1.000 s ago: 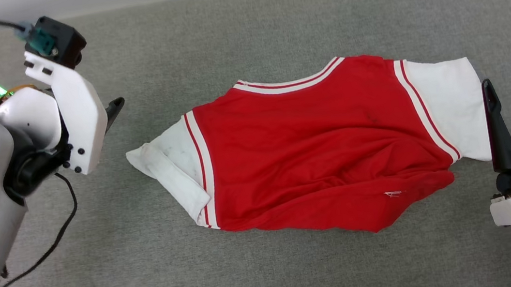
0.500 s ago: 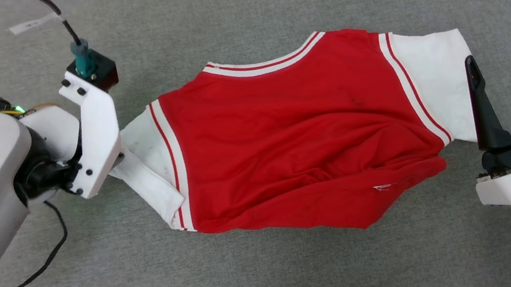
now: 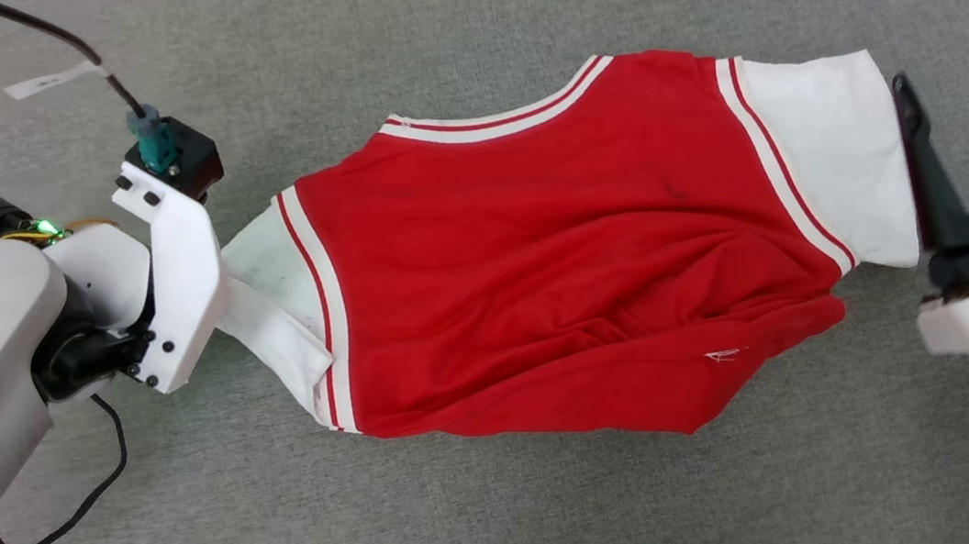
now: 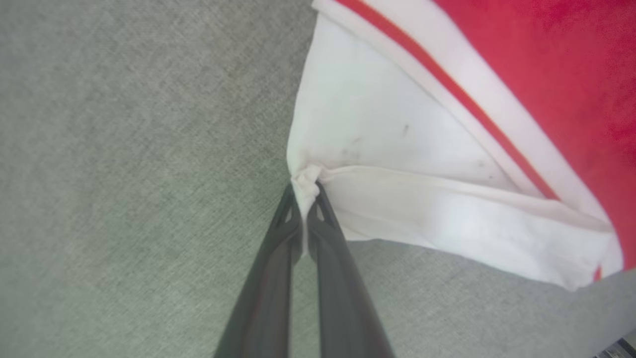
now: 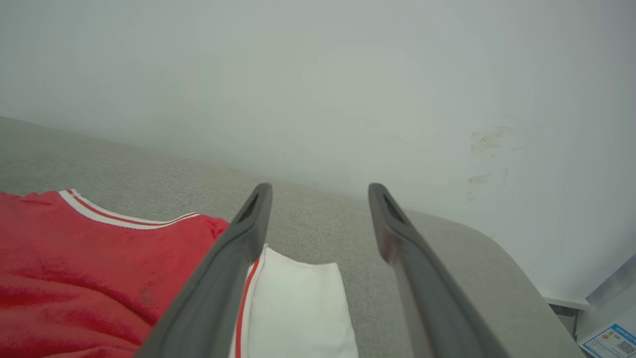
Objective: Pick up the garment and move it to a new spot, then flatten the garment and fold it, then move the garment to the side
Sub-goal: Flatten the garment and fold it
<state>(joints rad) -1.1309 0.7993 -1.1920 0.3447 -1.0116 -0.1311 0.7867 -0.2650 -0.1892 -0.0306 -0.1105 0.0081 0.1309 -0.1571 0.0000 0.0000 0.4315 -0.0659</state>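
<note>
Garment point(image 3: 556, 254) is spread across the middle of the head frame on the grey fabric surface point(image 3: 477, 513). Its collar is turned toward the top and the red body is wrinkled at lower right. In the left wrist view, the left gripper point(image 4: 304, 191) is seen at frame centre, jaws closed on a pinched edge of the white sleeve point(image 4: 397, 149). The right gripper point(image 3: 951, 62) is seen at the right edge, jaws spread open and empty, just beside the other white sleeve point(image 3: 831, 155). A pale wall point(image 5: 318, 74) is seen beyond the surface in the right wrist view.

Bright, even light, faint shadows.
The left wrist view is soft; the right gripper point(image 3: 951, 62) looks blurred in the head view.
</note>
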